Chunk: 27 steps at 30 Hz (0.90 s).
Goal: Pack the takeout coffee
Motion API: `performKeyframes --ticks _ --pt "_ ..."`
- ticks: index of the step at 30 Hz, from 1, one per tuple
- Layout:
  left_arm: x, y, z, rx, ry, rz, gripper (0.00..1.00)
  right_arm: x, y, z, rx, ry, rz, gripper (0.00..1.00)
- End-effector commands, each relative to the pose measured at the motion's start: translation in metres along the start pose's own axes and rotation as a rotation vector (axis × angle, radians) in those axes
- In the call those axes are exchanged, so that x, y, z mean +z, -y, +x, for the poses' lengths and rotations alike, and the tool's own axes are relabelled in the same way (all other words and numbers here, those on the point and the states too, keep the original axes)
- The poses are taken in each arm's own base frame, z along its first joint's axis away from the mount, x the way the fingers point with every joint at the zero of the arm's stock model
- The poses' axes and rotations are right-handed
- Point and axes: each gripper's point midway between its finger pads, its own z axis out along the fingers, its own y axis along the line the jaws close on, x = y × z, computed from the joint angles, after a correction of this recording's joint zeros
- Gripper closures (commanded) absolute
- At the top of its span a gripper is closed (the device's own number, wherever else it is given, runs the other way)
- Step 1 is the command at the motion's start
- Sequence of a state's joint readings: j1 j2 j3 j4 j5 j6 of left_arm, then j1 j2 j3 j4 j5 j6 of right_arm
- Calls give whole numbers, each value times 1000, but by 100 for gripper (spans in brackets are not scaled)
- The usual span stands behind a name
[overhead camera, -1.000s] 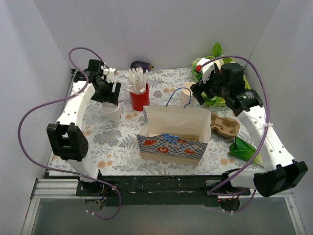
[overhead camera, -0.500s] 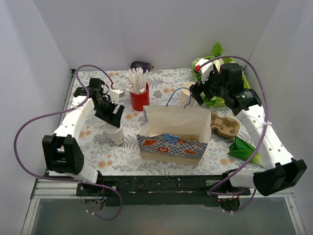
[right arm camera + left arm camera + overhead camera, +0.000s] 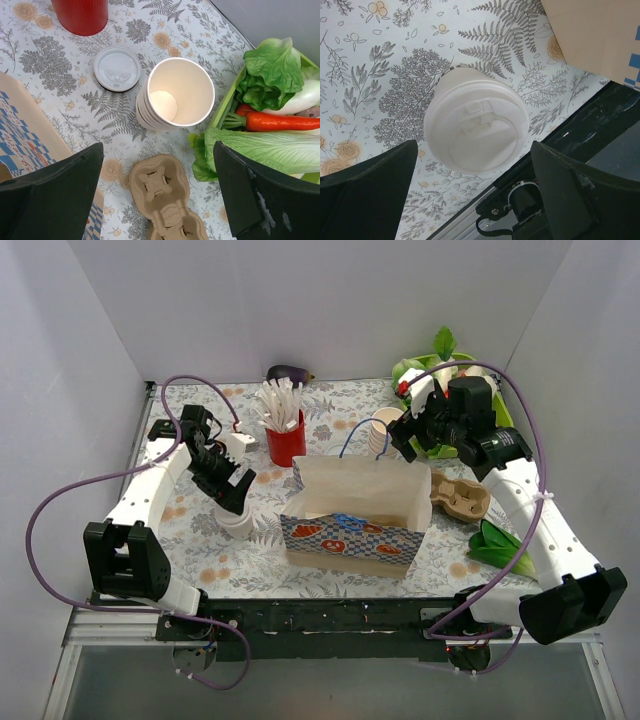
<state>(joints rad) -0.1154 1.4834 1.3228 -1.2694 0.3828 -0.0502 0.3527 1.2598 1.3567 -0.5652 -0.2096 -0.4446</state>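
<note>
The takeout coffee (image 3: pixel 237 522), a small cream paper cup with a white lid (image 3: pixel 476 127), stands upright on the floral cloth left of the paper bag (image 3: pixel 355 510). My left gripper (image 3: pixel 228 490) hovers just over it, open. In the left wrist view the dark fingers (image 3: pixel 375 185) flank the lid with a narrow gap on each side. My right gripper (image 3: pixel 405 435) hangs open at the back right, above the stack of lidless cups (image 3: pixel 175 95) and the cardboard cup carrier (image 3: pixel 167 200), holding nothing.
A red cup of white sticks (image 3: pixel 286 440) stands behind the bag. A loose white lid (image 3: pixel 116 68) lies beside the cup stack. A tray of vegetables (image 3: pixel 280 100) fills the back right corner. An eggplant (image 3: pixel 288 373) lies at the back wall. The table's near edge is close to the coffee.
My left arm carried the coffee toward the near edge, set it down on the cloth and opened its jaws. The right arm has barely moved.
</note>
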Motion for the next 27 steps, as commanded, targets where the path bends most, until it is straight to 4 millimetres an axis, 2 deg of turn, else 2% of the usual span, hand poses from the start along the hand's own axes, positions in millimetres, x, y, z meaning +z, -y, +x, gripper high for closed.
performKeyframes --ticks 1,5,9,14,18,27 --pt "-29 10 -16 84 74 -15 2 -10 5 -15 -14 66 32 2" --pt "-31 10 -12 68 8 -23 2 -11 5 -15 -17 69 33 2" --pt "-22 14 -5 110 -53 -54 2 -12 5 -14 -18 71 37 2" --pt "-13 11 -2 20 -142 -104 2 -15 7 -14 -27 69 47 2" --pt "-15 6 -10 -18 -151 -150 2 -16 7 -13 -28 72 49 2" --pt "-13 13 3 -44 -180 -170 2 -17 7 -16 -26 77 46 2"
